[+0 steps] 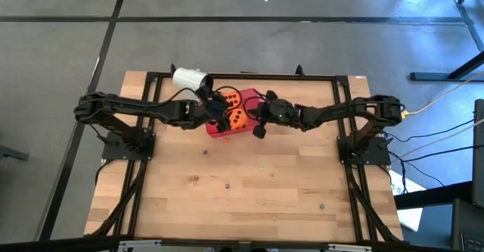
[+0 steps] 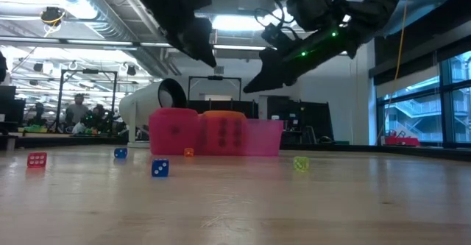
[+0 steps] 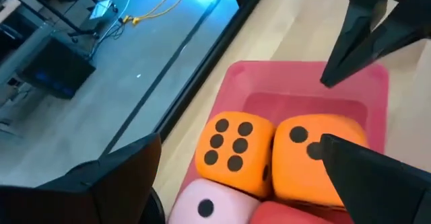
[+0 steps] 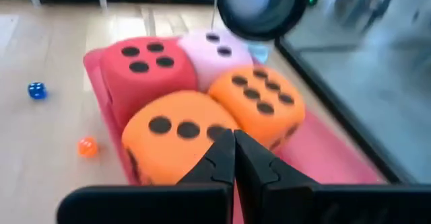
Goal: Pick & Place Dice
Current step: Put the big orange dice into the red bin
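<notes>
All four soft foam dice with black pips sit together in the flat red plastic tray [image 1: 218, 133], which lies toward twelve o'clock of centre on the wooden plank surface [image 1: 249, 184]. By that, the placing looks done or nearly so; nothing big is left loose on the planks.

Inside the tray the cubes are packed two by two, touching. In the right wrist view the red die [image 4: 138, 66] shows four pips on top, and the pale pink die [image 4: 219, 52] stands just beside it. In front of them the orange die showing six pips [image 4: 259, 103] presses against the second orange die [image 4: 175, 140]. The part of the tray beyond the cubes is bare.

A white cylindrical cup [image 1: 190, 79] lies on its side at about ten o'clock from the tray, near its corner; its inside cannot be seen, so what it holds I cannot tell.

The left tool [image 3: 239, 187] hangs spread wide and released over the dice, grasping nothing. The right tool [image 4: 234, 158] is clenched tight on nothing, its tip close above the second orange die.

Several tiny dice, among them a small blue die [image 2: 160, 168] and a small red die [image 2: 37, 160], lie scattered on the surface. Whether these also belong to the job is unclear.
</notes>
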Controlling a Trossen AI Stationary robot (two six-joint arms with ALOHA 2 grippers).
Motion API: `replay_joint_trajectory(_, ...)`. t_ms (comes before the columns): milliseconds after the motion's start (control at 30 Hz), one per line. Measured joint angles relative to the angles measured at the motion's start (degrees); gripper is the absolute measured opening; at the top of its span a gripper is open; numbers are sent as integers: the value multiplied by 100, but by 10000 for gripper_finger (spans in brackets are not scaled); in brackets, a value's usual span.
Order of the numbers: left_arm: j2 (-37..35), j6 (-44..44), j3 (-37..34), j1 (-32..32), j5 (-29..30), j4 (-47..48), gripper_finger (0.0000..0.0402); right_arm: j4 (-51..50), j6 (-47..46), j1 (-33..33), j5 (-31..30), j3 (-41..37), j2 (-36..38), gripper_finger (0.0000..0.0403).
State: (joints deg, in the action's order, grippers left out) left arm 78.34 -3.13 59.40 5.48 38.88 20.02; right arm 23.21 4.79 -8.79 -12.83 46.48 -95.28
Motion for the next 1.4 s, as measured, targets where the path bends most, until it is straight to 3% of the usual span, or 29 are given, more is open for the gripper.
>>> replay_joint_trajectory(300, -82, -377, -2, -98, 189, -7, 400, -390, -1255, -279, 662, 0, -170, 2)
replay_joint_trajectory(767, -78, -527, -4, -99, 203, -6, 400, -788, -2098, -355, 742, 2, -269, 1)
replay_joint_trajectory(1100, -78, -519, -4, -99, 201, -4, 400, -844, -2388, -355, 754, 66, -451, 1)
replay_joint_trajectory(1400, -78, -501, -7, -99, 200, 1, 400, -1419, -1818, -254, 912, 1050, -1106, 0)
